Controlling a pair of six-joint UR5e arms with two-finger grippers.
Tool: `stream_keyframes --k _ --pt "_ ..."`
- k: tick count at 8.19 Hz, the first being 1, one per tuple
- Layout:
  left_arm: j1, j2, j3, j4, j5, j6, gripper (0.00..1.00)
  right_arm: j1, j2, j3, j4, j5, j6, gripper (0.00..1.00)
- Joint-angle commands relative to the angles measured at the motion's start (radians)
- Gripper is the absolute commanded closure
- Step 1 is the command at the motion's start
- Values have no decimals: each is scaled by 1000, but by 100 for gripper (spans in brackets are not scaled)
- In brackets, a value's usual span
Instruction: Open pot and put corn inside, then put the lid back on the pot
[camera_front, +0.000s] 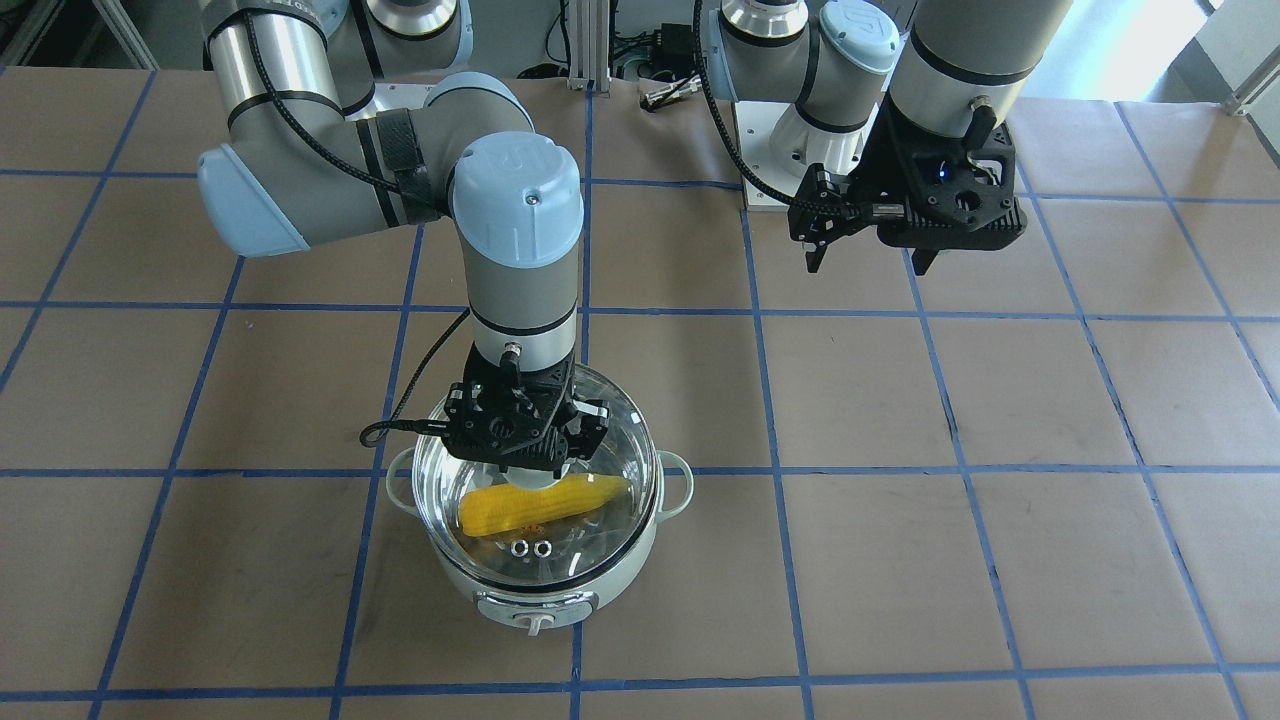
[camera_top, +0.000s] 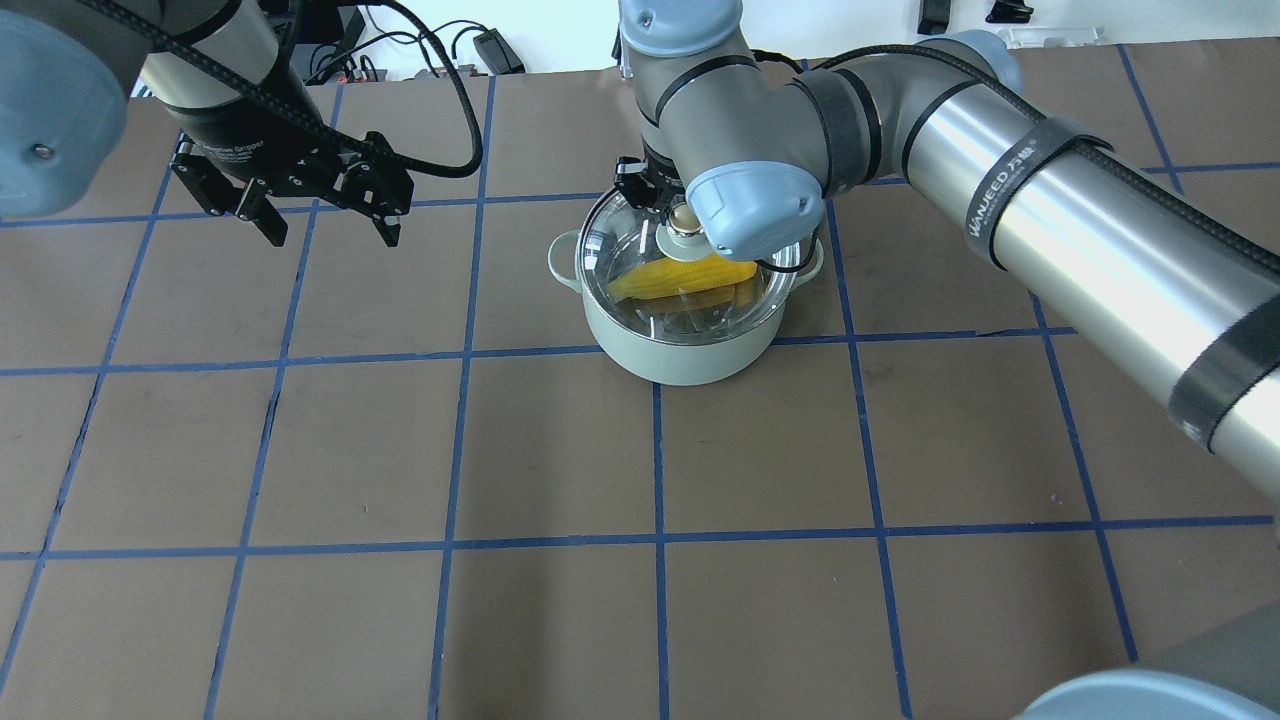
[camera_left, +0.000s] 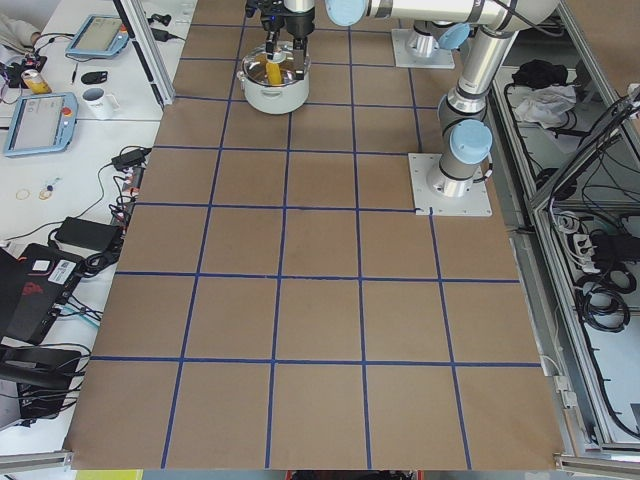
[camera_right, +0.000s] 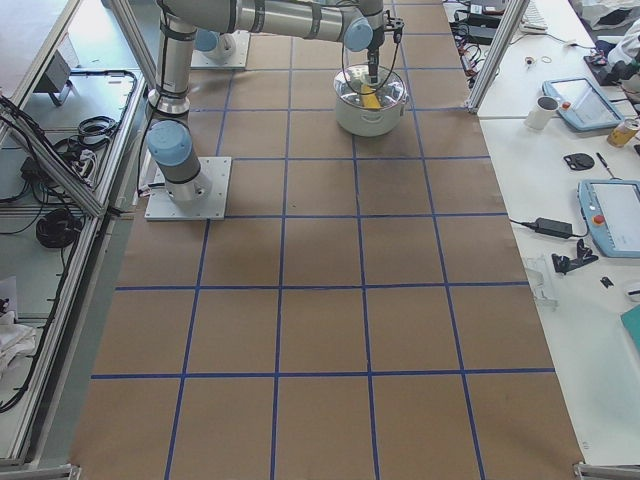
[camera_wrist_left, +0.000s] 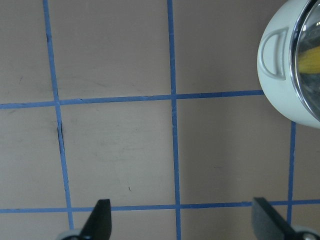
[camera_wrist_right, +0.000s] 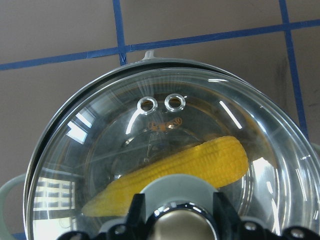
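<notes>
The mint-green pot (camera_front: 540, 590) stands on the table, also in the overhead view (camera_top: 680, 355). The yellow corn (camera_front: 540, 505) lies inside it, seen through the clear glass lid (camera_front: 625, 455). The lid covers the pot's mouth; I cannot tell whether it rests fully on the rim. My right gripper (camera_front: 533, 470) is straight above it, its fingers (camera_wrist_right: 136, 212) closed on either side of the lid's pale green knob. The right wrist view shows the lid (camera_wrist_right: 100, 145) and the corn (camera_wrist_right: 200, 162) below. My left gripper (camera_front: 867, 266) is open and empty, held above the table well away from the pot.
The table is brown paper with a blue tape grid. The pot's side handle (camera_wrist_left: 275, 52) shows at the upper right of the left wrist view. Tablets, cables and a mug lie on side benches beyond the table's edges (camera_left: 95, 100).
</notes>
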Motion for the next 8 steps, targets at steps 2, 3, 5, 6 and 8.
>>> stream_keyframes --k 2,3,5,6,8 --pt "0 -6 -3 0 7 0 0 0 0 0 -30 3 2 100" --pt "0 -5 -3 1 7 0 0 0 0 0 -32 3 0 100" --pt "0 -6 -3 3 9 0 0 0 0 0 -32 6 2 100" --pt "-1 -5 -9 -3 9 0 0 0 0 0 -33 6 2 100" --pt "-1 -20 -12 0 9 0 0 0 1 2 -36 6 0 100"
